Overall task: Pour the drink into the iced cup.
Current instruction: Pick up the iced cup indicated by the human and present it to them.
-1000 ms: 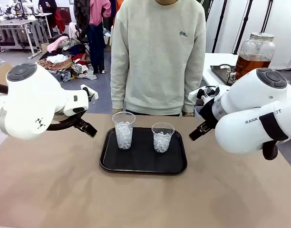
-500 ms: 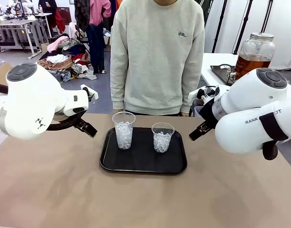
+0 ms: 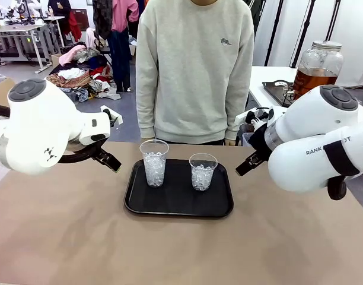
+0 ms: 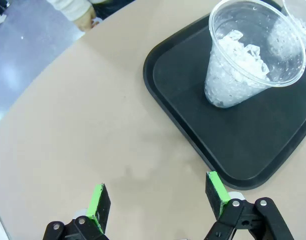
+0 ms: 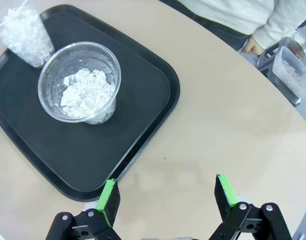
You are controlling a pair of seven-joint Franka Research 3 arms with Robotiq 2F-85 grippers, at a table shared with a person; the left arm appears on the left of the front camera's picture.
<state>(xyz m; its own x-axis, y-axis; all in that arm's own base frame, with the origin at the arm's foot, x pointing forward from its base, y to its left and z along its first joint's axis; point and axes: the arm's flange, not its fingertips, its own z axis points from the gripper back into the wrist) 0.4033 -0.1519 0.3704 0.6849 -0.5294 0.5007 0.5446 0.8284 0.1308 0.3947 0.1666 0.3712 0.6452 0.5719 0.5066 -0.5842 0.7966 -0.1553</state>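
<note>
Person's fleecy sweatshirt (image 3: 193, 77) now slightly leftward; left gripper (image 4: 155, 187) and right gripper (image 5: 166, 185) wide-spread near rounded black tray (image 3: 177, 202).

- Front view looks from farther off across the black tray (image 3: 178, 202) toward the person (image 3: 193, 71).
- Left wrist view looks down from close by, left of the tray.
- Right wrist view looks down from close by, right of the tray.
- All three views share the tray and the iced cups (image 3: 154, 163).

The right arm (image 3: 300, 169), standing right of the tray (image 3: 169, 205), is showing dark capitals "RANK" and, past a black strap (image 3: 337, 157), what looks like "OT". The sweatshirt (image 3: 193, 77) behind the tray is carrying a small chest emblem, too small to read.
</note>
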